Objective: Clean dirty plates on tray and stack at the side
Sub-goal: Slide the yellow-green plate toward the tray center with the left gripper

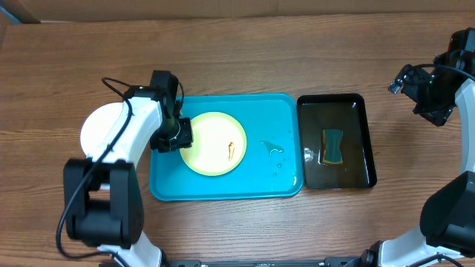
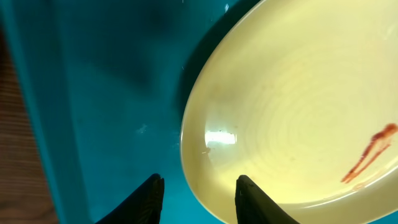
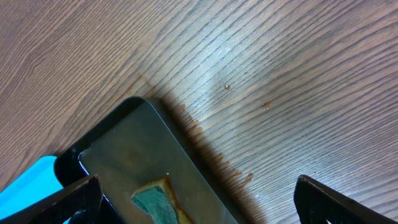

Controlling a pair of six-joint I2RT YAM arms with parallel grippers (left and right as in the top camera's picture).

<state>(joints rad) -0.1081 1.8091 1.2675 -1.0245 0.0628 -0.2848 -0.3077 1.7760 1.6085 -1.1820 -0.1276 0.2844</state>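
A pale yellow-green plate (image 1: 214,143) with an orange-brown smear (image 1: 231,150) lies in the left half of the turquoise tray (image 1: 260,182). A white plate (image 1: 96,130) rests on the table left of the tray, partly under my left arm. My left gripper (image 1: 184,135) is at the yellow-green plate's left rim. In the left wrist view its jaws (image 2: 199,186) stand apart astride the rim of the plate (image 2: 292,112), one finger over the tray (image 2: 93,93) and one over the plate, not clamping it. My right gripper (image 1: 415,93) hangs wide open and empty at the far right.
A black tray (image 1: 367,126) holding water and a green-and-yellow sponge (image 1: 332,145) stands right of the turquoise tray. In the right wrist view that black tray (image 3: 124,149) and sponge (image 3: 155,202) lie below the open gripper (image 3: 196,183). Water drops (image 1: 273,148) sit on the turquoise tray's right half.
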